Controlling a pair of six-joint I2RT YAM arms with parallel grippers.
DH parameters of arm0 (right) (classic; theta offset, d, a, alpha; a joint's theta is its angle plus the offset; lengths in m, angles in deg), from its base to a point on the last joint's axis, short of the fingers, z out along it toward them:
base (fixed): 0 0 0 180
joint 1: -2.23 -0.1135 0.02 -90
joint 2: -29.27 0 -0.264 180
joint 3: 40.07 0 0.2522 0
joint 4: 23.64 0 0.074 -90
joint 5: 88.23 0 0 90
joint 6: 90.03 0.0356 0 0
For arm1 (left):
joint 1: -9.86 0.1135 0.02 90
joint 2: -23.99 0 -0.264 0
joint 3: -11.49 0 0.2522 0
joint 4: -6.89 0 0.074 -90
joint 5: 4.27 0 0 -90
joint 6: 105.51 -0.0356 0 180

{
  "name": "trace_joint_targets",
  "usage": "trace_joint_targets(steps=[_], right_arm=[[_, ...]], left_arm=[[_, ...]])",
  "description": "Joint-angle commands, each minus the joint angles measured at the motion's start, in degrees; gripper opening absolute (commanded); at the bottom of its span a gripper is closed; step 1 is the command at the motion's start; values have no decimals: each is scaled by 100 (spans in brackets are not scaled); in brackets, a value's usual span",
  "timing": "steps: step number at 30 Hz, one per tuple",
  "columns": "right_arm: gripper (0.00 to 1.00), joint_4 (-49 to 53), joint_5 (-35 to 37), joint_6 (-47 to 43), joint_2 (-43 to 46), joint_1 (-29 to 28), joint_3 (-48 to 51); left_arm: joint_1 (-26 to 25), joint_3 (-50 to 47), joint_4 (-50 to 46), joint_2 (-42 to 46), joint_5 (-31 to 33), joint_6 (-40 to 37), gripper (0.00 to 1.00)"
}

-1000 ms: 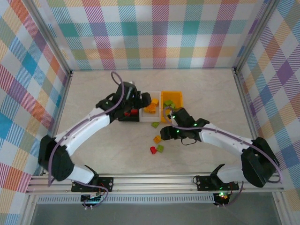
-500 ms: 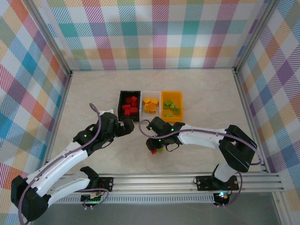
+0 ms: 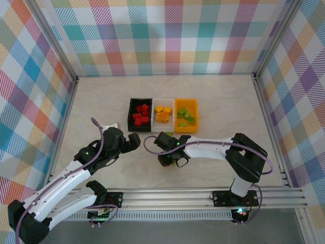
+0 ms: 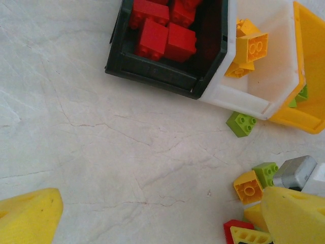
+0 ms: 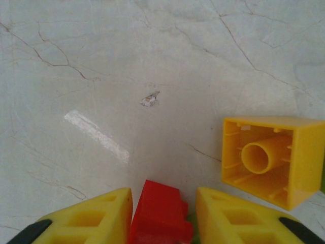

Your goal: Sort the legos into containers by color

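Brackets red lego [image 5: 160, 216] on the worktop [image 5: 101, 61] with right gripper [image 5: 162, 198] jaws drawn close, firm pinch impossible to tell, for lifting toward the black bin [image 3: 130, 109]. Holds left gripper [image 3: 134, 143] jaws spread wide, aside, leaving room.

A small red studded plastic brick [image 5: 158, 219] sits between the right claw's [image 5: 163, 206] fingers; an upturned yellow plastic brick [image 5: 269, 160] lies just ahead-right. Beyond the claw stand a black plastic bin [image 3: 130, 114], a white plastic bin [image 3: 163, 127] and an orange-yellow plastic bin [image 3: 196, 114], abreast.
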Motion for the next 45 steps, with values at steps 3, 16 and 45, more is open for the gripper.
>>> trace_joint_targets(steps=[3,16,45], right_arm=[[31,78,-52,-72,-24,-54,-50],[22,-65,-410,-450,387,612,-931],[62,236,-724,-606,-1556,1606,-4163]], left_arm=[[30,-7,-129,-19,179,21,100],[37,-247,-232,125,225,173,100],[37,-396,-95,60,-164,205,100]])
